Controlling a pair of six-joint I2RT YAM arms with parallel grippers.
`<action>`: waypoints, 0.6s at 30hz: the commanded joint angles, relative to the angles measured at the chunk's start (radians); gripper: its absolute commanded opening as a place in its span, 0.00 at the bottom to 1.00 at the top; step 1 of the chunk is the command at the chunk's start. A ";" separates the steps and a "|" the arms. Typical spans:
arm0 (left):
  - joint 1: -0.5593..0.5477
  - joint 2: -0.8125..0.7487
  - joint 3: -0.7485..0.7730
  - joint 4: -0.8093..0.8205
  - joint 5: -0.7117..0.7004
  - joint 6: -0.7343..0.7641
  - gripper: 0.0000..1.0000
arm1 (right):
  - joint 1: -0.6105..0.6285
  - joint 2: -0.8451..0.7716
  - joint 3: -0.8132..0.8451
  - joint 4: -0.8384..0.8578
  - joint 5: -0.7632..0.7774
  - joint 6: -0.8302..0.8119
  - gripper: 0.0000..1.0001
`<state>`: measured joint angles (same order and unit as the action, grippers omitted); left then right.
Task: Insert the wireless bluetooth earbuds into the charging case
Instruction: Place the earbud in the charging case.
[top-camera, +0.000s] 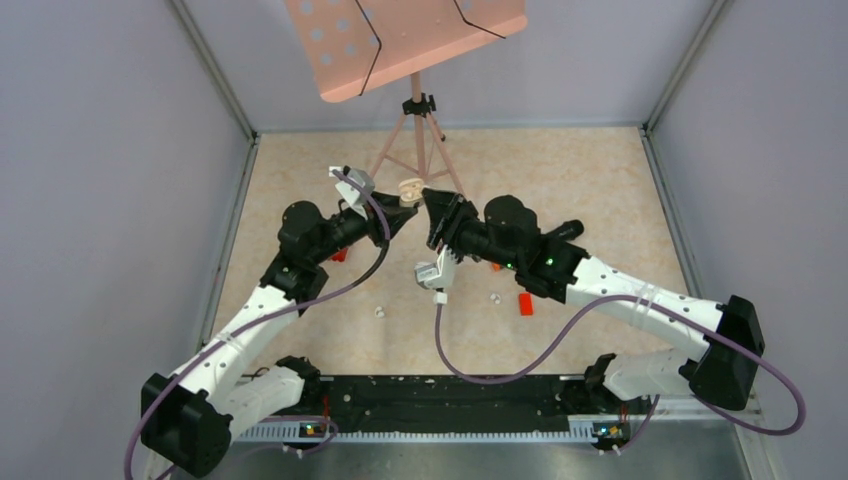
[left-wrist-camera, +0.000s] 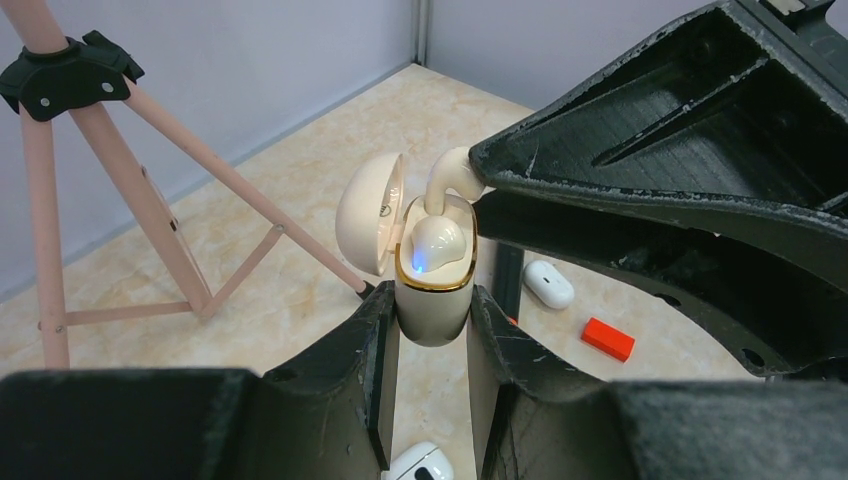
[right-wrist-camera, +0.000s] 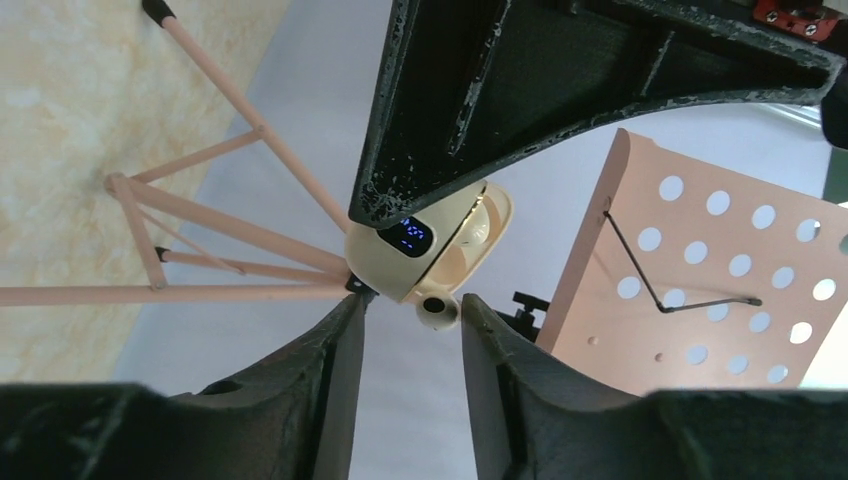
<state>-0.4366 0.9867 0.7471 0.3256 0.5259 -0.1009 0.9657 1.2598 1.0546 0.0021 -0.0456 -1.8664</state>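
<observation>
Cream case (left-wrist-camera: 430, 310) upright, clamped by left gripper (left-wrist-camera: 432, 325); earbud (left-wrist-camera: 448, 180) stem down; right gripper (right-wrist-camera: 410, 305) parted.

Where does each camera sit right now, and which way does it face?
Top: fixed above and behind the robot, looking down at the table; left arm and right arm show.
Left wrist: on the left arm, looking along the left gripper at the open case it clamps.
Right wrist: on the right arm, facing the back wall past the right gripper, case and earbud.
Shared: both wrists see case and tripod.
</observation>
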 joint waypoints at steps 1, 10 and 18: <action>0.000 -0.014 -0.024 0.112 0.011 0.025 0.00 | 0.001 -0.025 0.037 -0.043 -0.017 0.014 0.43; 0.001 0.001 -0.061 0.174 0.054 0.042 0.00 | 0.001 -0.075 0.147 -0.152 -0.022 0.251 0.61; 0.000 0.012 -0.081 0.185 0.147 0.132 0.00 | -0.076 0.045 0.593 -0.722 -0.205 0.854 0.63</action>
<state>-0.4366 0.9947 0.6777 0.4435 0.6037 -0.0402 0.9501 1.2457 1.4090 -0.3935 -0.1097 -1.3952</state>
